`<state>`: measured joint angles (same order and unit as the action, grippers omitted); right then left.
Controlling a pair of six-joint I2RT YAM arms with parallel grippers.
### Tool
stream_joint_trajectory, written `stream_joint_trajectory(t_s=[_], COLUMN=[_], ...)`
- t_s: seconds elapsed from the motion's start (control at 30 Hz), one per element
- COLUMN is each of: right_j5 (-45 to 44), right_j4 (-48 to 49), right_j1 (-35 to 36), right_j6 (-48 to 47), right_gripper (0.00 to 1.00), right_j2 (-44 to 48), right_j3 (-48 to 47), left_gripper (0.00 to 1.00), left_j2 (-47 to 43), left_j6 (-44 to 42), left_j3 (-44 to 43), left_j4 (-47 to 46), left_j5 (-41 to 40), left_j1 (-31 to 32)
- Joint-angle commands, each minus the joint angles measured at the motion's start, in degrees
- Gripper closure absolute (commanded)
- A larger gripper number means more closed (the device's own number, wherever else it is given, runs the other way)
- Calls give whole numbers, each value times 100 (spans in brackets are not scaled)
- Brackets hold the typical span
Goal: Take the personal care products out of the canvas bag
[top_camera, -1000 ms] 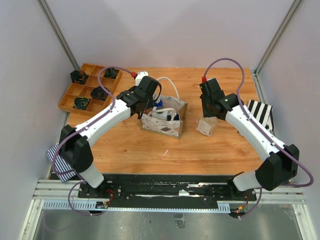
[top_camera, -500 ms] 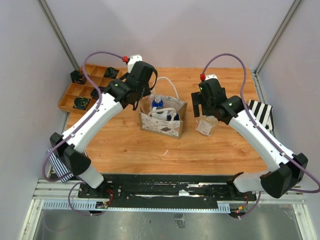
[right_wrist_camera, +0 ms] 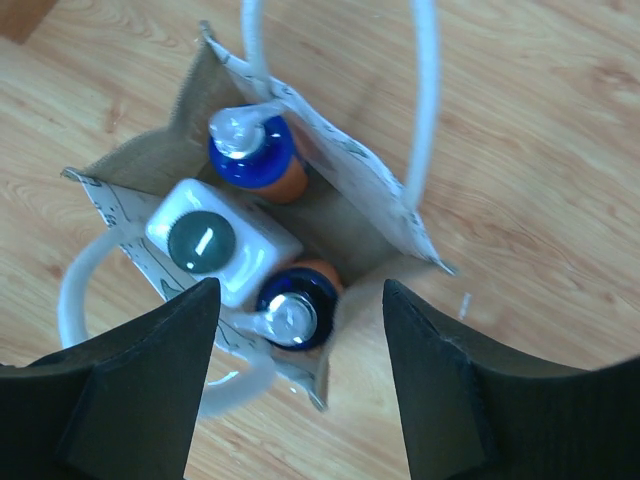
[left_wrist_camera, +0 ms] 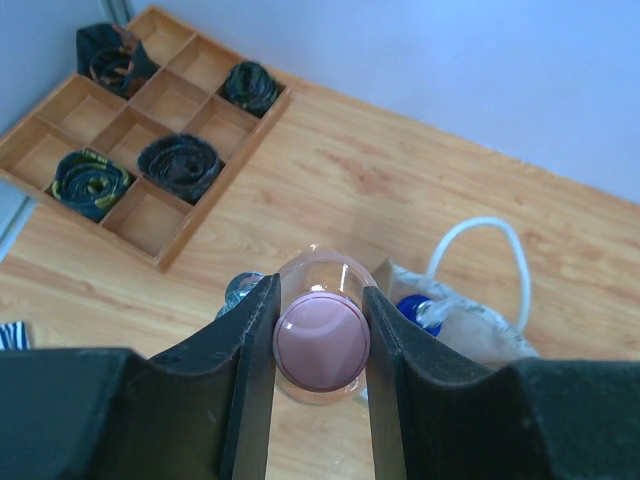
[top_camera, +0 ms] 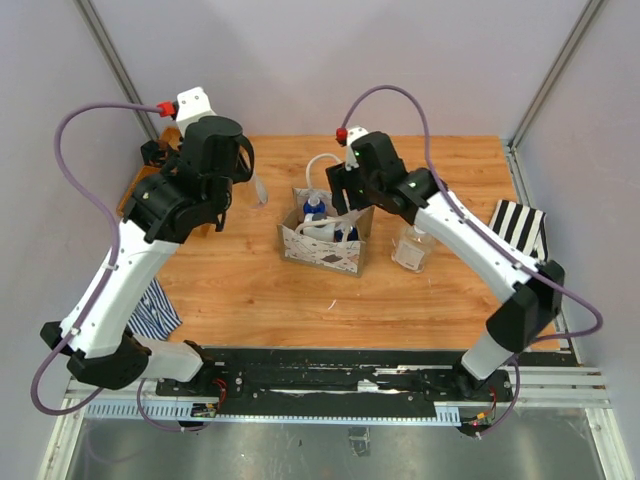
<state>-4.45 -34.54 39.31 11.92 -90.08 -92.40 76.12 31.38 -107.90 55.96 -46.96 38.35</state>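
The canvas bag (top_camera: 325, 240) stands open at the table's middle. My left gripper (top_camera: 252, 183) is shut on a clear bottle with a pink cap (left_wrist_camera: 322, 338) and holds it in the air, left of the bag (left_wrist_camera: 480, 325). My right gripper (right_wrist_camera: 298, 290) is open and empty, hovering over the bag's open mouth (right_wrist_camera: 350, 165). Inside the bag stand two blue-capped pump bottles (right_wrist_camera: 250, 150) (right_wrist_camera: 295, 312) and a white bottle with a dark cap (right_wrist_camera: 215, 245). A clear squarish bottle (top_camera: 412, 248) stands on the table right of the bag.
A compartmented wooden tray (left_wrist_camera: 150, 130) with dark rolled items sits at the back left, partly hidden by my left arm in the top view. Striped cloths lie at the right edge (top_camera: 520, 225) and the near left (top_camera: 155, 310). The bag's white rope handles (right_wrist_camera: 425, 100) arch upward.
My left gripper rose out of the bag with the pink-capped bottle and swung left. My right gripper left the squarish bottle and moved left over the bag.
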Motion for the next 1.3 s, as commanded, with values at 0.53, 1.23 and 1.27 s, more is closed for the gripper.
stream_joint_trajectory(t_s=[0.53,1.23,1.27], right_j5=[-124,-844,-877], right_j4=[-325,-645,-649], right_j1=[498,697,699], right_j6=[246,256,243], right_gripper=[37,94,95], right_j2=[-2688,-3414,-3377], right_j3=[-2147,-2695,-2677], left_gripper=[99,98,97], left_j2=[-952,-1078,-1088], left_j6=[642,1003,1022], left_j3=[3376,4836,4904], left_j4=[-1368,-1871,-1912], left_j5=[103,502,511], left_j1=[15,15,15])
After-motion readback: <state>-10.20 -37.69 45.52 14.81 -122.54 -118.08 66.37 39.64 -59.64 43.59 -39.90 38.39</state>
